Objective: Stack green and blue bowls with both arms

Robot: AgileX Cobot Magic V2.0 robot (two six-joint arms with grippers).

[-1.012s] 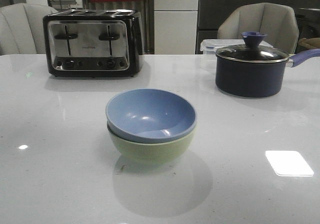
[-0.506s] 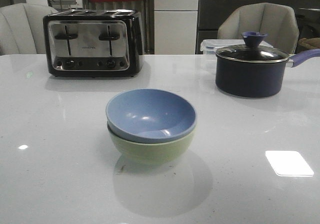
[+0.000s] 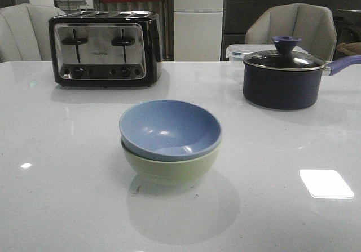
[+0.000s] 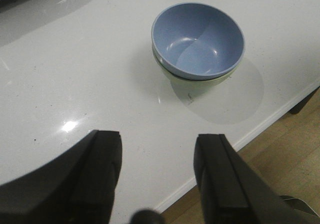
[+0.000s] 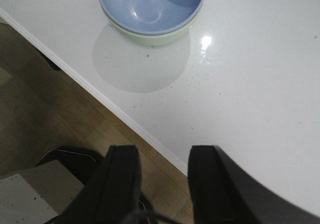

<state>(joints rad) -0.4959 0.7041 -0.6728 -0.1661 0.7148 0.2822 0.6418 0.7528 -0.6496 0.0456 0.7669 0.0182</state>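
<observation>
bowls: 2, one blue bowl (image 3: 169, 129) nested in one green bowl (image 3: 172, 170) | toaster (image 3: 104, 48): 1 | lidded pot (image 3: 285, 74): 1 | clear container (image 3: 238, 51): 1 | chairs: 2, chair one (image 3: 25, 31), chair two (image 3: 293, 23) | table (image 3: 67, 201): 1

We see our left gripper (image 4: 157, 176) with two broad, matte black, blocky fingers (image 4: 97, 174). Our right gripper (image 5: 162, 184) has matching black fingers (image 5: 122, 184) with squared tips.
</observation>
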